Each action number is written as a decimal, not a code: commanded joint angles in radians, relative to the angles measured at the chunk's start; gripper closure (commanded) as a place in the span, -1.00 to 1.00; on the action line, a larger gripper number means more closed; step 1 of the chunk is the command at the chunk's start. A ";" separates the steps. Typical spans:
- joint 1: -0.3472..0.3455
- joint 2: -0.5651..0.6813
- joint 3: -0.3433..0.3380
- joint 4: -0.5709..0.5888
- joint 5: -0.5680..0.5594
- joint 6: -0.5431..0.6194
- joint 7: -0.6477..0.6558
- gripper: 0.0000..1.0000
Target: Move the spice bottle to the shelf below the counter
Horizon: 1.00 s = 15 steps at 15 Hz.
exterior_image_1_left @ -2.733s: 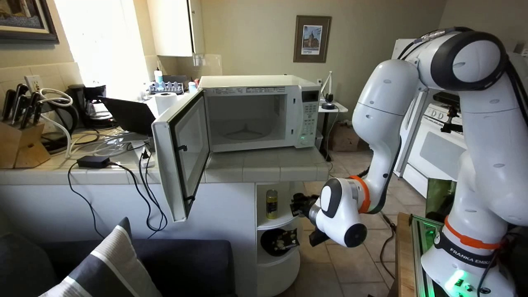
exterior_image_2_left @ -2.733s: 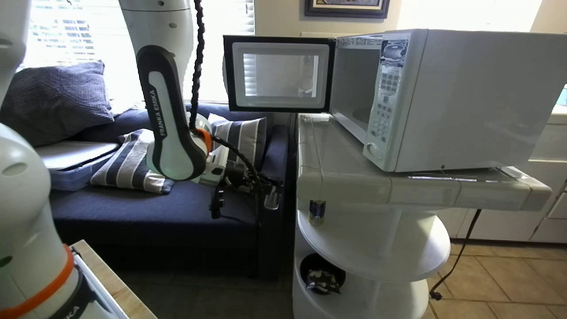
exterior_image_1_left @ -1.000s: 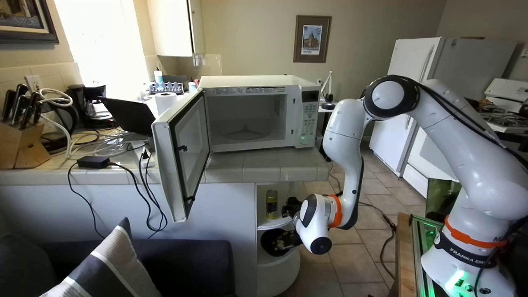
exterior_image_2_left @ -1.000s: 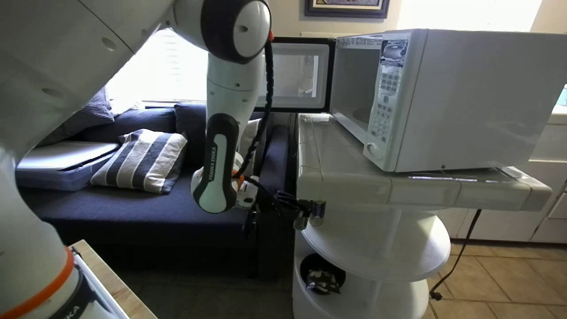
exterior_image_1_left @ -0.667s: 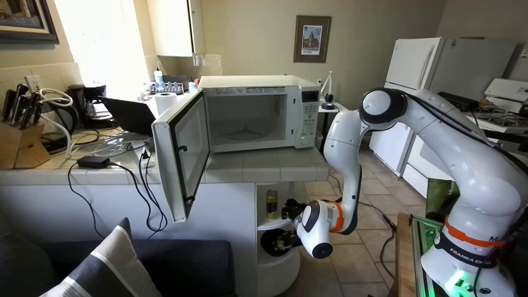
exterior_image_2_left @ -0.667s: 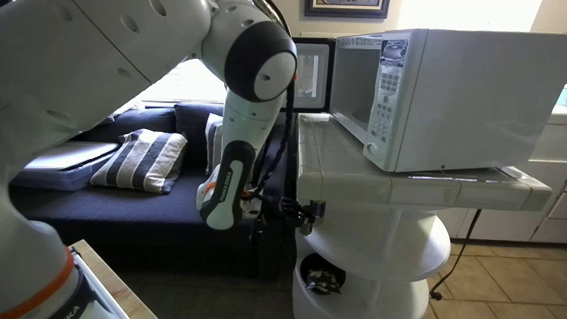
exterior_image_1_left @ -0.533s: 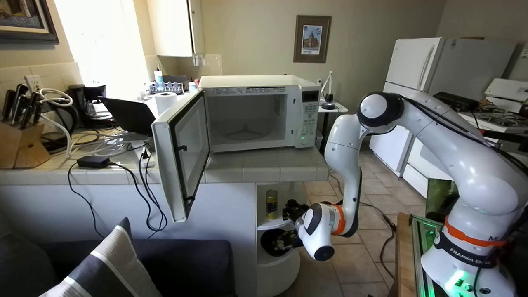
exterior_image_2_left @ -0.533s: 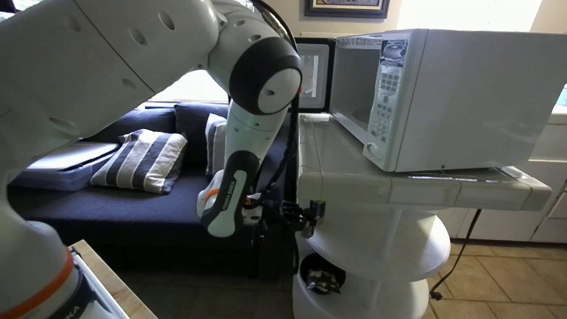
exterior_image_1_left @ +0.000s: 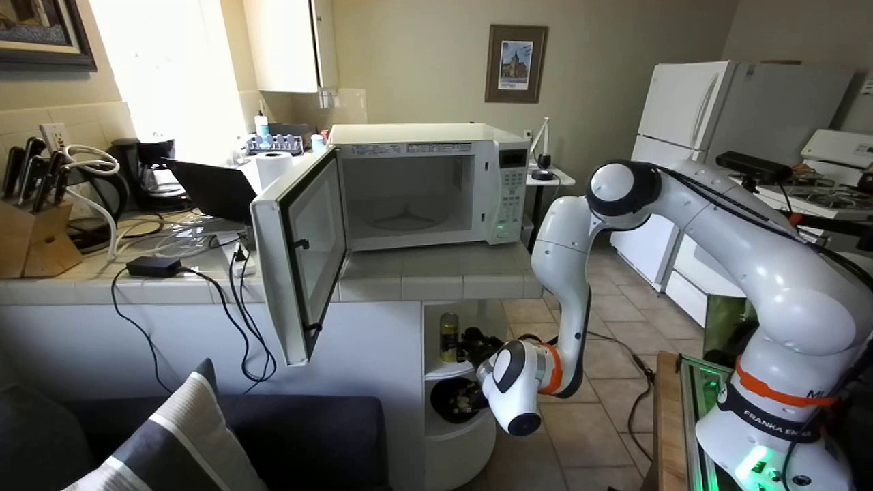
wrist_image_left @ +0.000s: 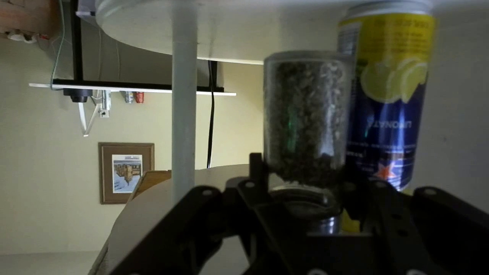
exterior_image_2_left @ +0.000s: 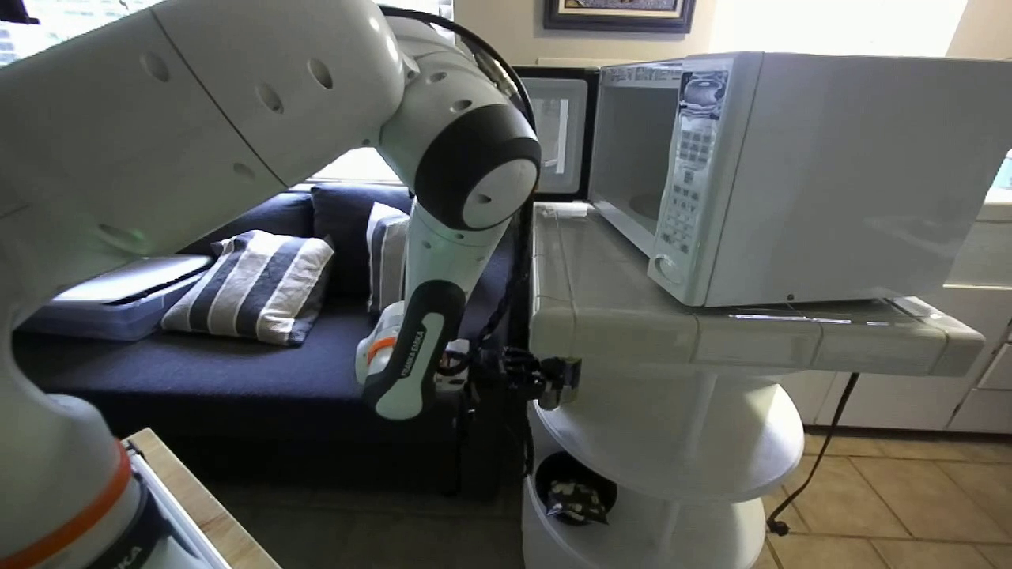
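Note:
The spice bottle [wrist_image_left: 307, 118] is a clear glass jar of dark dried herbs. My gripper [wrist_image_left: 303, 175] is shut on it near its lid end. The wrist picture stands upside down, so the bottle is upright. In an exterior view the bottle's clear end [exterior_image_2_left: 551, 397] shows below my gripper [exterior_image_2_left: 545, 375], at the edge of the upper shelf [exterior_image_2_left: 672, 442] below the counter [exterior_image_2_left: 617, 332]. Whether its base touches the shelf I cannot tell. My gripper also shows in an exterior view [exterior_image_1_left: 474, 346], with the bottle hidden there.
A yellow and blue drink can [wrist_image_left: 389, 53] stands on the shelf right beside the bottle; it shows in an exterior view [exterior_image_1_left: 449, 337]. A thin post [wrist_image_left: 184, 99] rises from the shelf. A black bowl [exterior_image_2_left: 545, 474] with a packet sits on the lower shelf. The open microwave [exterior_image_1_left: 409, 136] is above.
My gripper has carried the bottle from in front of the sofa toward the upper shelf and lower. In the last half second it moved slightly closer to the can.

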 commanded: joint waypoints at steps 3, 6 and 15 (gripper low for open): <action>0.020 0.026 -0.009 0.047 0.001 -0.027 0.029 0.53; 0.024 0.031 -0.034 0.057 0.004 -0.031 0.029 0.53; 0.046 0.076 -0.075 0.132 0.004 -0.019 0.029 0.53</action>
